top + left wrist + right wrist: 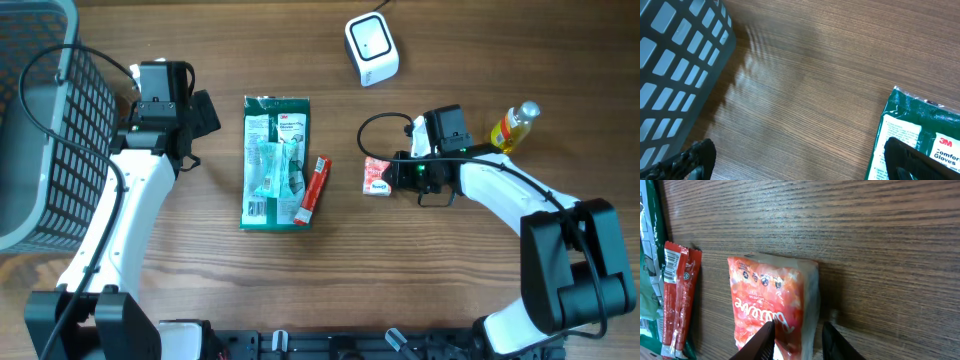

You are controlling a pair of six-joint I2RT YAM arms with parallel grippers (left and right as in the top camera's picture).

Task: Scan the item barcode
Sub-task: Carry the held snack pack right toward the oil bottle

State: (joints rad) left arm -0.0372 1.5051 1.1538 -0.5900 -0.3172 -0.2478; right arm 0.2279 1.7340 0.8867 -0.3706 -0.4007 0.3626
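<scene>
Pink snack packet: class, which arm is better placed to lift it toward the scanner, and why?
Right. The right gripper straddles the edge of the pink snack packet, with the white scanner nearby. The left gripper hangs open by the basket, far from it.

The left gripper [797, 147] is hovering at the far left, jaws spread wide. The right gripper [797, 327] is reaching leftward, low, fingers narrowly apart.

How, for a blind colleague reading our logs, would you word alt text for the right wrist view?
The right gripper straddles the near right edge of a red-orange packet lying on a wooden table; whether its dark fingers pinch it is unclear. A red stick sachet lies left of the packet, beside a green package.
</scene>
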